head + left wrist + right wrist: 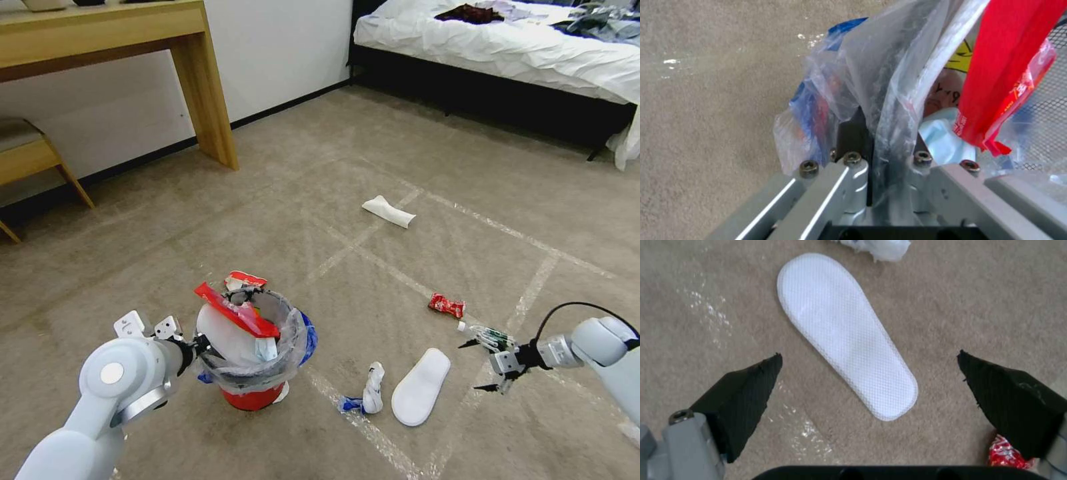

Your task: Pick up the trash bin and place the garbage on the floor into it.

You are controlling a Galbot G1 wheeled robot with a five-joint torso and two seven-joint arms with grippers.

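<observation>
The left hand [193,348] pinches the rim of the trash bin [257,373], while the right hand [490,365] hangs spread near a white slipper [420,387] not yet collected

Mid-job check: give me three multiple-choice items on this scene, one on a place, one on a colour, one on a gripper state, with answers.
1. The flat white slipper lies:
A. on the bed
B. on the floor, beside the twisted white paper
C. in the trash bin

2. The wrapper lying near the small bottle is:
A. red
B. green
C. black

3. The right gripper is:
A. shut on the slipper
B. shut on the bottle
C. open

Answers: B, it rests on the floor next to the paper; A, its foil is red; C, its jaws stand wide apart over the slipper. The left gripper pinches the bin's rim.
</observation>
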